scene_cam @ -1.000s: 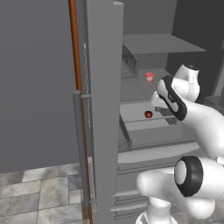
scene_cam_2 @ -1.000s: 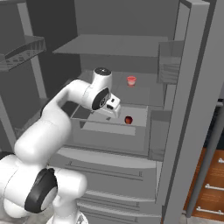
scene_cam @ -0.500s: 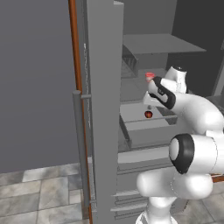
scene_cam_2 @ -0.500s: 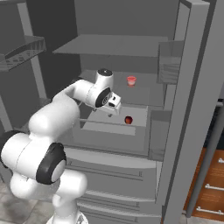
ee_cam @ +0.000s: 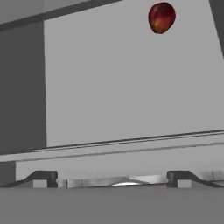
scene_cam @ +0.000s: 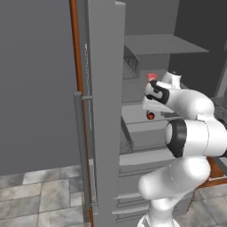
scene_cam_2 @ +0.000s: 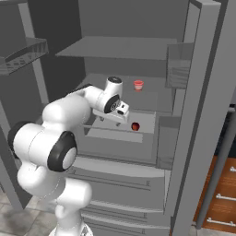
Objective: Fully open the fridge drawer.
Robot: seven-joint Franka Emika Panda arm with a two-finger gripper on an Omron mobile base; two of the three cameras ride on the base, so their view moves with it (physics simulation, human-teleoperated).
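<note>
This is a rendered kitchen: a tall dark-grey fridge (scene_cam_2: pixel 138 27) stands open, its grey door with an orange edge strip and a long bar handle (scene_cam: pixel 104 111) swung wide. Flat grey shelves (scene_cam_2: pixel 115 46) and a small red fruit (scene_cam_2: pixel 135 126) sit inside. Grey stone floor tiles (scene_cam: pixel 40 195) lie below, and a brown wooden cabinet front with bar handles (scene_cam_2: pixel 223 193) stands beside the fridge.

red apple (scene_cam_2: pixel 135 126): landmark, lying on a pale grey shelf.
red cup (scene_cam_2: pixel 138 85): upright, behind and above the red apple.
tile floor (scene_cam: pixel 40 199): well below the red apple.
</note>
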